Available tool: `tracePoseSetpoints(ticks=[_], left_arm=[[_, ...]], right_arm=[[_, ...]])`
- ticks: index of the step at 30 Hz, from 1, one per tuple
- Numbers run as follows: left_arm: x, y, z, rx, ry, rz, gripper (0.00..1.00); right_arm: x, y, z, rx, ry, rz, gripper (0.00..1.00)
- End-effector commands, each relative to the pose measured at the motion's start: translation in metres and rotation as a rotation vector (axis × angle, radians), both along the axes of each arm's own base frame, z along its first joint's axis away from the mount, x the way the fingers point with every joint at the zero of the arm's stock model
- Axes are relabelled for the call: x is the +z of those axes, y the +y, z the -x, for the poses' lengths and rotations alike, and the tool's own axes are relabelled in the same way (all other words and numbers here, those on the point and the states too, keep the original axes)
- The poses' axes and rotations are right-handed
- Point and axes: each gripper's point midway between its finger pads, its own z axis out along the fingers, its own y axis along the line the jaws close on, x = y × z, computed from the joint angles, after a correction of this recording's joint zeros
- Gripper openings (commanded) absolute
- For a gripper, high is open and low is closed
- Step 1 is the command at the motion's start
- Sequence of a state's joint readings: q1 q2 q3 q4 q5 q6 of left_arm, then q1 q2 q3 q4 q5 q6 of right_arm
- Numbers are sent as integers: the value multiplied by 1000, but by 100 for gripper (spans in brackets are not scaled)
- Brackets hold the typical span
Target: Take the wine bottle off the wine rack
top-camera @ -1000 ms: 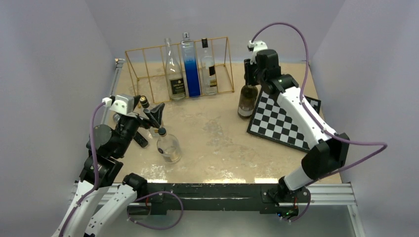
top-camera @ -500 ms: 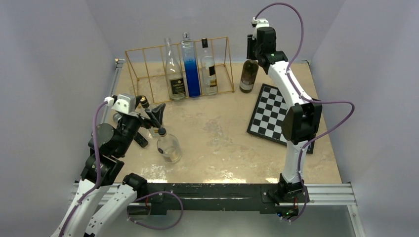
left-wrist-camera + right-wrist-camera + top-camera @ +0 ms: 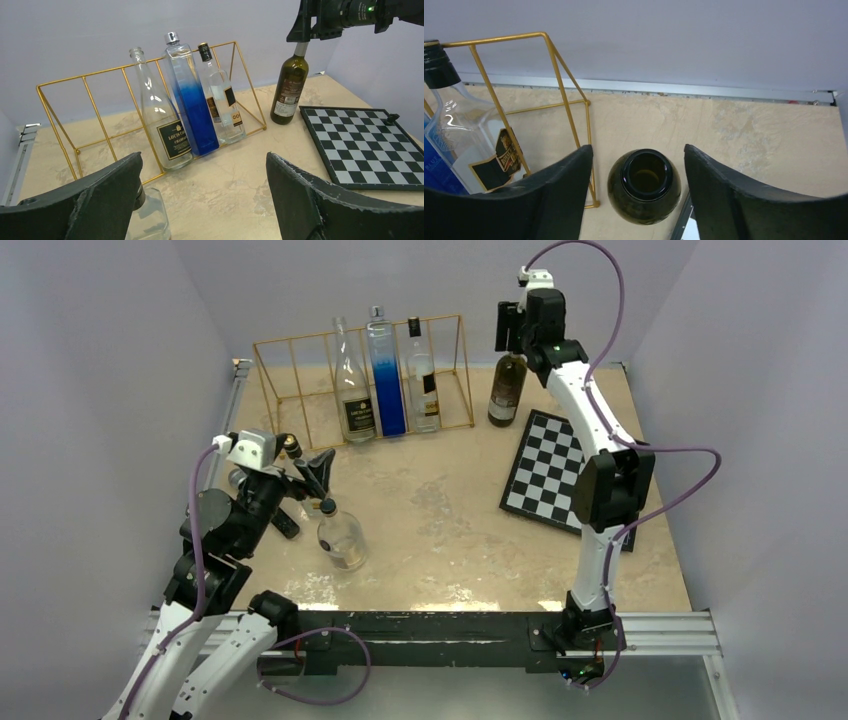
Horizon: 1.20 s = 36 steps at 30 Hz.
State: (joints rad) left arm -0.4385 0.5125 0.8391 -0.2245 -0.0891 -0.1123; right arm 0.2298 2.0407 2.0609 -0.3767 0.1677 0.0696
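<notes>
The gold wire wine rack (image 3: 300, 337) stands at the back with three bottles in its right slots: a clear one with a dark label (image 3: 352, 390), a blue one (image 3: 385, 385) and a clear black-capped one (image 3: 424, 380). A dark green wine bottle (image 3: 506, 390) stands upright on the table just right of the rack. My right gripper (image 3: 512, 335) hovers over its neck. In the right wrist view my right gripper (image 3: 638, 150) is open, with gaps on both sides of the bottle's mouth (image 3: 644, 175). My left gripper (image 3: 305, 475) is open wide and empty.
A chessboard (image 3: 560, 475) lies right of the green bottle. A small clear bottle (image 3: 342, 538) stands by my left gripper, low between its fingers in the left wrist view. Grey walls close in the table on three sides.
My right arm carried the green bottle from beside the chessboard's left edge back toward the far wall, stood it right of the rack, and its jaws have parted off the neck. Left arm unmoved.
</notes>
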Motion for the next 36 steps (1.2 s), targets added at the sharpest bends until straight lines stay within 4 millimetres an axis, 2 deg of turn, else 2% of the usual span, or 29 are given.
tracePoseSetpoints(ticks=[1, 3, 6, 10, 14, 18, 24, 26, 27, 30, 34, 36], left_arm=[[15, 3, 2, 12, -46, 23, 97], [16, 4, 3, 12, -51, 25, 97], [18, 5, 5, 14, -58, 27, 97], [20, 7, 7, 17, -67, 30, 97], [21, 9, 8, 26, -71, 33, 97], [23, 10, 10, 29, -79, 38, 97], [26, 15, 14, 41, -95, 47, 97], [27, 15, 14, 39, -97, 49, 97], [27, 14, 15, 36, -97, 50, 97], [27, 13, 16, 30, -98, 53, 97], [29, 14, 17, 30, -105, 57, 97], [30, 15, 18, 32, -107, 58, 97]], right_arm=[[85, -8, 10, -45, -184, -56, 74], [94, -7, 16, -58, -197, -77, 76], [109, 9, 24, -43, -233, -75, 79], [119, 40, 30, -29, -288, -11, 85], [115, 82, 31, 49, -298, -16, 89], [84, 129, 26, 145, -242, -82, 87], [17, 172, 17, 193, -86, -241, 85], [-7, 182, 12, 206, -22, -263, 85], [-12, 188, 10, 219, -4, -274, 85], [-43, 194, 6, 209, 58, -260, 86], [-60, 200, 6, 208, 86, -259, 94], [-67, 204, 6, 199, 94, -257, 94]])
